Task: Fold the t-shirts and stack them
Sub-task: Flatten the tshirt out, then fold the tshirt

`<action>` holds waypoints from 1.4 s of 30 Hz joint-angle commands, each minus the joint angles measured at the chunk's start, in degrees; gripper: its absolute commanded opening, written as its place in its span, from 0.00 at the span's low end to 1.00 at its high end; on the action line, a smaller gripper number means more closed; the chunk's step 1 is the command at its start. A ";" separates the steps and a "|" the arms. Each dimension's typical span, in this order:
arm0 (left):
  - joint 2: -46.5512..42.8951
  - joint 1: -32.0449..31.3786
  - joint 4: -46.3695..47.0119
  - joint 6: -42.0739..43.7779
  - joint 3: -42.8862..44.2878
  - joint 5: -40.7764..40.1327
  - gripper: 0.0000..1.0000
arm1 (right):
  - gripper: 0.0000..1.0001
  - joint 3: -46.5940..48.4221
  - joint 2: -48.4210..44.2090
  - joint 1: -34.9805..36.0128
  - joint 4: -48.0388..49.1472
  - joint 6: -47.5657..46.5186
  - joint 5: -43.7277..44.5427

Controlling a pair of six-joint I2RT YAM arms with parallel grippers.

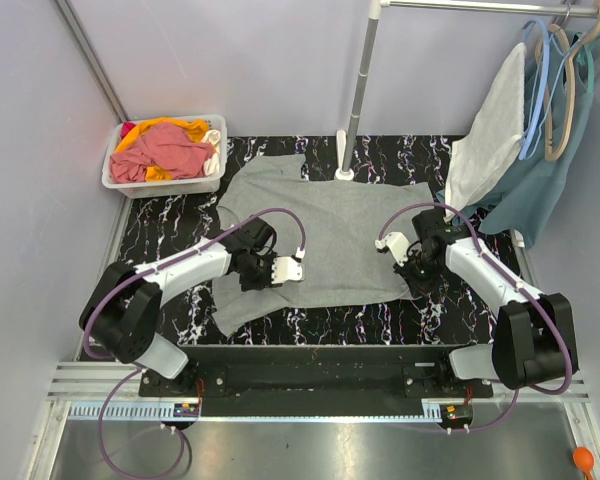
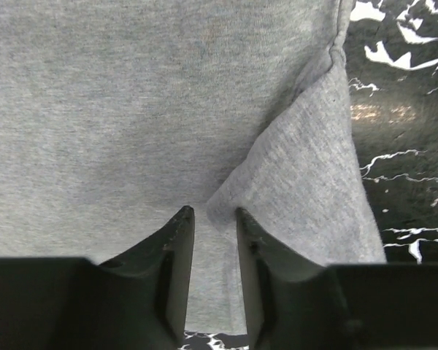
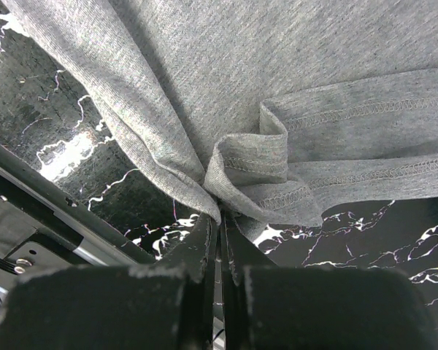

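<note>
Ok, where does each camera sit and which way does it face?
Top external: fixed above and behind the bases, looking down at the table and grey t-shirt; left arm and right arm show whole.
Left wrist: on the left arm, facing down past the left gripper, jaws slightly apart, onto a shirt fold.
Right wrist: on the right arm, looking past the right gripper, shut on the shirt's hem.
Shared: all see the shirt and table.

No lettering, label, brand or number can be read anywhere; the grey t-shirt shows no print.
</note>
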 commanded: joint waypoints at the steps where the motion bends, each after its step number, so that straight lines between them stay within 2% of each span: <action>1: -0.08 0.42 0.61 -0.84 0.85 1.87 0.26 | 0.00 -0.37 -1.58 -0.01 0.59 -0.01 1.69; 9: -2.54 0.33 -0.36 -1.99 -0.11 2.04 0.03 | 0.00 -0.45 -2.11 -0.01 0.51 0.08 2.04; 10: -3.15 0.25 -0.45 -2.34 -0.20 2.13 0.03 | 0.00 -0.45 -2.11 -0.01 0.59 0.08 2.04; 11: -3.42 0.33 -0.45 -2.51 -0.20 1.95 0.09 | 0.00 -0.54 -2.11 -0.10 0.59 0.08 1.95; 13: -4.03 0.33 -0.88 -2.78 -0.11 1.95 0.29 | 0.00 -0.63 -2.11 -0.01 0.50 0.08 2.04; 14: -4.21 0.33 -1.24 -2.69 -0.11 2.21 0.45 | 0.00 -0.63 -1.93 -0.01 0.59 0.17 1.95; 17: -4.21 0.42 -2.73 -1.81 0.41 3.27 0.56 | 0.00 -0.63 -2.11 -0.01 0.59 0.17 2.13; 20: -3.86 0.42 -3.35 -0.58 0.94 3.88 0.59 | 0.00 -0.63 -2.28 0.08 0.50 0.43 2.04; 26: 0.79 0.33 -4.49 1.00 3.31 4.94 0.58 | 0.00 -0.54 -3.16 -0.01 -0.11 0.52 2.39; 32: 3.61 0.42 -4.58 1.00 4.28 5.82 0.54 | 0.00 -1.51 -3.87 -0.01 -0.20 0.26 2.74; 34: 4.05 0.33 -4.58 0.91 4.37 5.64 0.45 | 0.00 -1.60 -3.60 -0.01 -0.02 0.26 2.57; 37: 4.14 0.42 -4.67 0.74 4.28 5.64 0.24 | 0.00 -1.69 -3.51 -0.01 0.15 0.26 2.57; 42: 3.70 0.33 -4.58 0.03 3.49 5.99 0.10 | 0.00 -1.69 -3.43 -0.01 0.42 0.26 2.57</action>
